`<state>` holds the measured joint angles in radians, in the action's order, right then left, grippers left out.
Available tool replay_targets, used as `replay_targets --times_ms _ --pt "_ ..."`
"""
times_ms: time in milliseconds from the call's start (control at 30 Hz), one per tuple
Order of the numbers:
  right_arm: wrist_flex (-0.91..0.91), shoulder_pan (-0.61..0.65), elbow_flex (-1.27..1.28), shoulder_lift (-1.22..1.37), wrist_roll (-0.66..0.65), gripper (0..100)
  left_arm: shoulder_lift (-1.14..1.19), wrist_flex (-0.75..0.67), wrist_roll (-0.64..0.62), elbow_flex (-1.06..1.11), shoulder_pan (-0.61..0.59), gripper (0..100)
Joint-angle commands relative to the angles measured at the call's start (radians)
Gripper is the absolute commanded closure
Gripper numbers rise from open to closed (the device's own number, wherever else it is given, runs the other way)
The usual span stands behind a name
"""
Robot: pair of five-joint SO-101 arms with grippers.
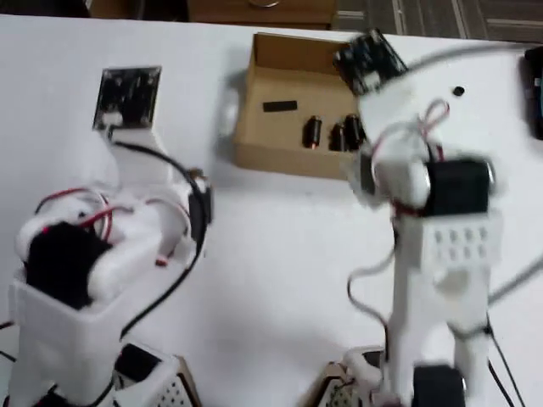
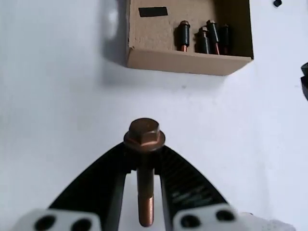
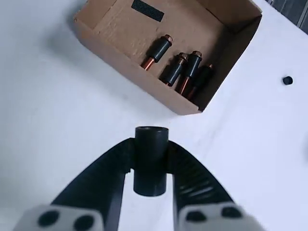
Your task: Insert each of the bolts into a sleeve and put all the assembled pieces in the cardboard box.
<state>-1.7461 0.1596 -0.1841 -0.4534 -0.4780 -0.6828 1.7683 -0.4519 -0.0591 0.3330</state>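
Observation:
My left gripper is shut on a copper bolt, hex head up, held over the white table short of the cardboard box. My right gripper is shut on a black sleeve, upright with its open end up, also short of the box. Several assembled bolt-and-sleeve pieces lie side by side in the box's right half. In the high view the box stands at the back centre, with the pieces inside and an arm on each side.
A small black part lies on the table to the right of the box, also seen from above. A black label is on the box floor. A dark object is at the right edge. The arm bases stand at the near edge.

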Motion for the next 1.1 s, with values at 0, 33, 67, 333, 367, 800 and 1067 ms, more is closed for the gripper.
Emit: replay_targets --times_ms 0,33,67,333,367,800,1067 --pt "-0.021 0.010 0.124 -0.206 0.046 97.8 -0.063 0.002 -0.014 0.058 0.069 98" --pt "-0.021 0.021 0.157 -0.252 0.060 97.8 -0.071 0.000 -0.012 0.074 0.075 98" --pt "-0.021 0.039 0.192 -0.295 0.066 97.8 -0.078 -0.003 -0.012 0.093 0.077 98" --pt "-0.021 0.179 0.422 -0.636 0.226 97.8 -0.083 -0.005 -0.009 0.125 0.144 98" --pt "-0.021 0.199 0.439 -0.670 0.267 97.8 -0.083 -0.006 -0.008 0.124 0.157 98" --pt "-0.015 0.384 0.701 -0.984 0.545 97.8 -0.212 -0.302 0.034 0.125 0.247 98" --pt "0.044 0.387 0.865 -1.193 0.698 97.8 -0.173 -0.520 0.032 0.157 0.354 98"
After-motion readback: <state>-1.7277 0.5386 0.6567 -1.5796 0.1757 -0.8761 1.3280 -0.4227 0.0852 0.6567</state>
